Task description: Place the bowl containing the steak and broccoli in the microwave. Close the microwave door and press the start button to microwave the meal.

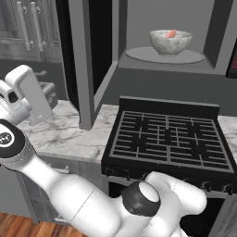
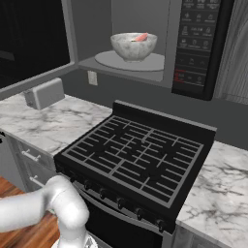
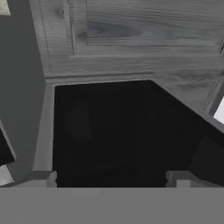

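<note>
The bowl sits on the turntable inside the open microwave above the stove, with the pink steak showing over its rim. The door stands swung out to the left, its black glass close before the hand camera. The pincer is spread wide and holds nothing, its two tips at either side of the dark panel. A toaster rests on the marble bench left of the stove.
</note>
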Controlling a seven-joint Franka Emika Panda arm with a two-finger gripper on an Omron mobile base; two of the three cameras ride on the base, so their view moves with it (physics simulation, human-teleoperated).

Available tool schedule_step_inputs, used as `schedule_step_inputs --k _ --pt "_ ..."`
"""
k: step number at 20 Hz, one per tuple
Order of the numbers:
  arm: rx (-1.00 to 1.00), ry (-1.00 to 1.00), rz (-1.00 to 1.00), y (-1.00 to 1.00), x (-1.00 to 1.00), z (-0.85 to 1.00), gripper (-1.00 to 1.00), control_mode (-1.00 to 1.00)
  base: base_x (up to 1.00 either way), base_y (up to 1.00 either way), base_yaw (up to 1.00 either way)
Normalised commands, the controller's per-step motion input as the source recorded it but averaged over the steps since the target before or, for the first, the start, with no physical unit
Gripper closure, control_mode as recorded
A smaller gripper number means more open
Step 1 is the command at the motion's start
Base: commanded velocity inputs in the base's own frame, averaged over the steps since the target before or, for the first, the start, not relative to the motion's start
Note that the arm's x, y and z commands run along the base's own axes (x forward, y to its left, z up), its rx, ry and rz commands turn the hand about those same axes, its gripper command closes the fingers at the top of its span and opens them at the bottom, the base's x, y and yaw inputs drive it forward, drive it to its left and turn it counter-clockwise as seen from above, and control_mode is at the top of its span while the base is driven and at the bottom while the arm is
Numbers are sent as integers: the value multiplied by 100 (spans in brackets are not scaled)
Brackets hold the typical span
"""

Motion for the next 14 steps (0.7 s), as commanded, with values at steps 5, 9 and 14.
schedule_step_inputs --k 5,9,14 --pt "0 12 -32 -71 -13 0 -100 -100 0 0 0" --pt "1 1 -34 -100 -60 0 -100 -100 0 0 0" --pt "4 0 -34 -100 -73 0 -100 -100 0 0 0"
